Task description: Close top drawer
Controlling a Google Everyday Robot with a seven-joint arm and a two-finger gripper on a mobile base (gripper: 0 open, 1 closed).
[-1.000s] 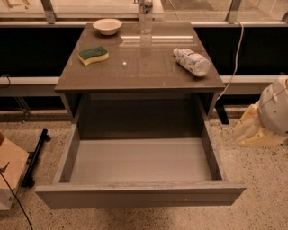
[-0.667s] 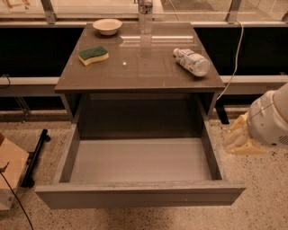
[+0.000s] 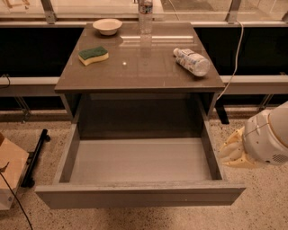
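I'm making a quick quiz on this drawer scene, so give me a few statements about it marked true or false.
The top drawer stands open and empty. True.
The claw presses on the drawer's front. False: it is out by the drawer's right side, not at the front.
A sponge lies on the tabletop. True.
The bottle near the tabletop's right edge stands upright. False: it lies on its side.

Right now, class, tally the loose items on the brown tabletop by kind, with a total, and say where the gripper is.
Clear plastic bottles: 2, one upright, one lying
Round white bowl: 1
Green-and-yellow sponge: 1
Total: 4
The cream gripper hangs right of the open grey top drawer.
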